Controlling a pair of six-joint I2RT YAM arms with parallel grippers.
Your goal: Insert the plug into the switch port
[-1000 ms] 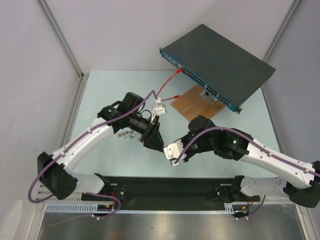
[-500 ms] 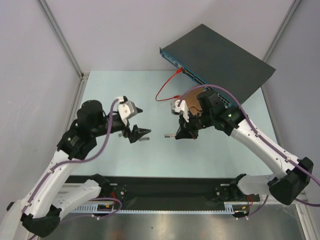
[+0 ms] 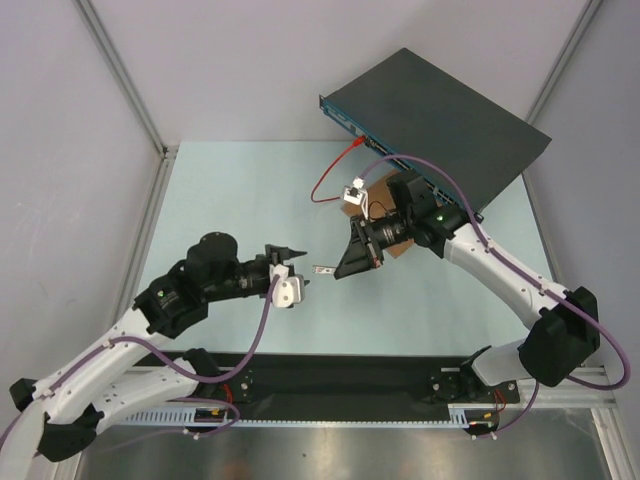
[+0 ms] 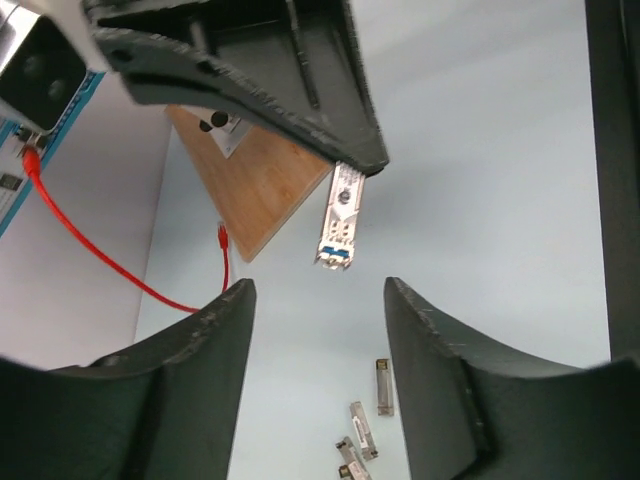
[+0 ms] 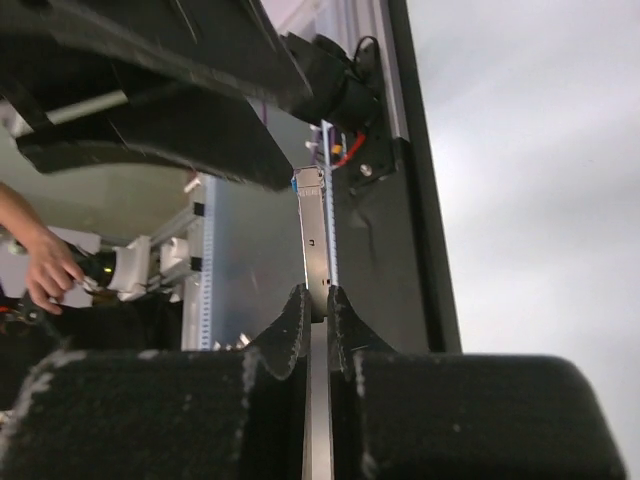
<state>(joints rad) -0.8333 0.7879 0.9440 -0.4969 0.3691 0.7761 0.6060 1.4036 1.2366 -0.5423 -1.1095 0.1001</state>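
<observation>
Inspecting the grip, we find the right gripper (image 3: 338,268) pinching the plug (image 4: 338,220) by one end, with its pads (image 5: 290,335) pressed flat on both faces. The plug's blue-tipped end juts free in the air above the table (image 3: 230,190). The left gripper (image 4: 318,287) is spread and empty. It faces that free end without touching it. The switch (image 3: 440,115) sits at the far right, well apart from the plug, with its blue front edge (image 3: 400,165) turned toward the arms.

We judge the step in hand to be presenting the plug between the arms, possibly for a re-grip. To do it well, the left jaws should straddle the narrow body squarely and close on the flat faces before the right lets go. The end meant for the port must come out free and in line with the port row. The red cable (image 4: 100,262), which appears plugged into that edge, and the wooden board (image 4: 255,190) lie near the approach and should be given room.

The plug is a slim rectangular bar of bright metal, hard and likely slick. The pads are rough and black. The switch is matt dark sheet metal. Spare modules (image 4: 381,373) of similar shape lie on the table.
</observation>
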